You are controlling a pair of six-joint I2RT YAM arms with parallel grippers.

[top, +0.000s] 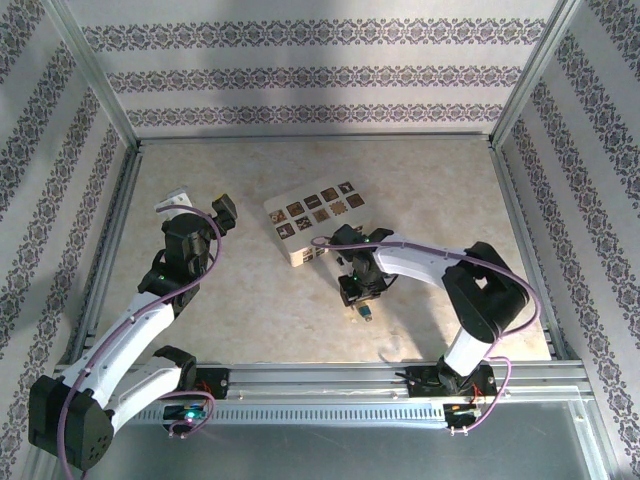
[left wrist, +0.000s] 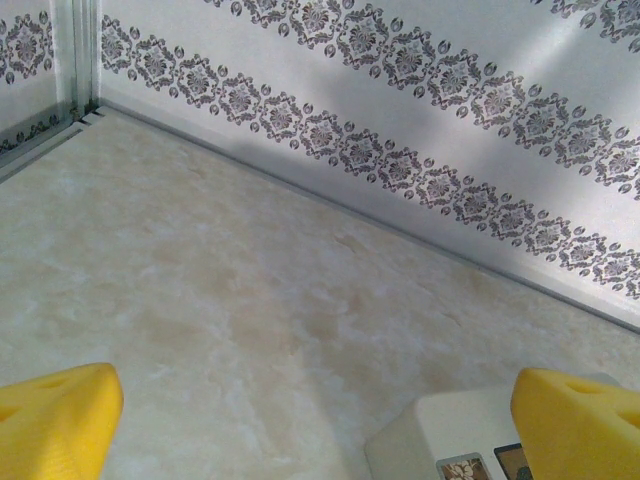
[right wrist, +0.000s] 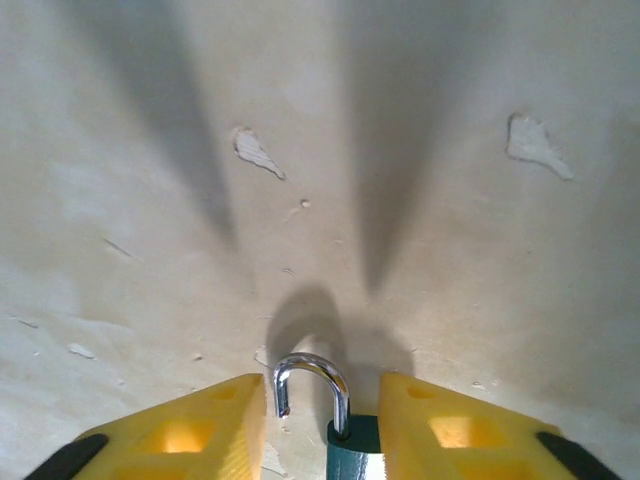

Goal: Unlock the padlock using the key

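Two arms reach out over the pale marbled table, and the busy one is on the right. The right gripper points down at the tabletop about mid-table, just on the near side of the cream box with the dark square tiles. The padlock sits between its yellow fingers. Seen from the wrist, the jaws stand apart. The right finger lies against or just beside the lock's blue-green body, while the left finger has a clear gap to the body, so nothing is squeezed. The silvery hoop stands up out of the body. Its right leg runs down into the body, and its left leg ends free in the air beside the left finger. Its shadow falls on the table behind it. From above the lock is only a small bluish speck under the fingertips, and I cannot tell from there how it lies. The left gripper is held over the left part of the table, well apart from the lock. Its jaws are spread wide with bare tabletop between them. A corner of the box sits by its right fingertip, and the patterned wall rises beyond.
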